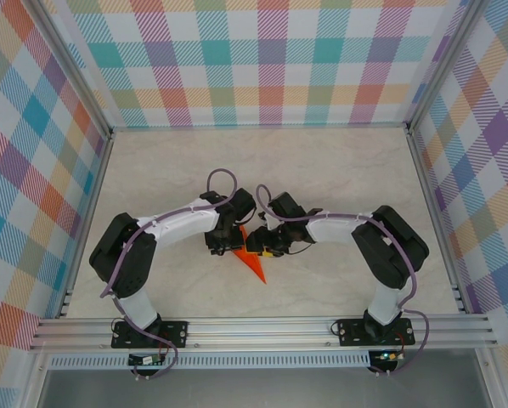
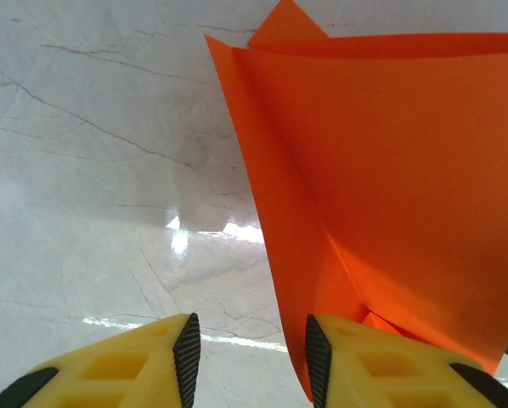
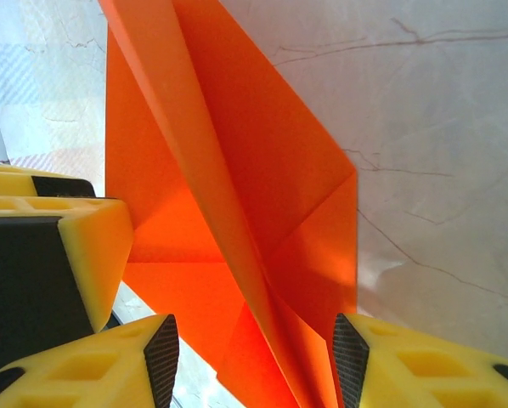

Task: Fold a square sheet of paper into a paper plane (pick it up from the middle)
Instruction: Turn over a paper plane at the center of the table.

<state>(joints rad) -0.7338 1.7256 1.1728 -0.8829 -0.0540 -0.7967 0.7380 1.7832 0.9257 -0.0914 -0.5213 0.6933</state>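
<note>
The paper plane [image 1: 255, 262] is bright orange, folded to a point, and lies on the marble table between my two grippers, its tip toward the near edge. In the left wrist view the paper plane [image 2: 390, 170] stands as a raised sheet on the right. Its lower edge runs along the inner side of my right-hand finger [image 2: 318, 361], and the left gripper [image 2: 252, 361] is open with bare table in the gap. In the right wrist view the paper plane [image 3: 237, 170] shows its centre crease running down between the pads. The right gripper [image 3: 256, 361] is open astride it.
The pale marble table [image 1: 322, 161] stretches back to checked walls [image 1: 262, 59]. An aluminium rail [image 1: 262, 327] runs along the near edge and frame posts stand at the sides. The left gripper's yellow finger [image 3: 67, 246] sits close beside the paper in the right wrist view.
</note>
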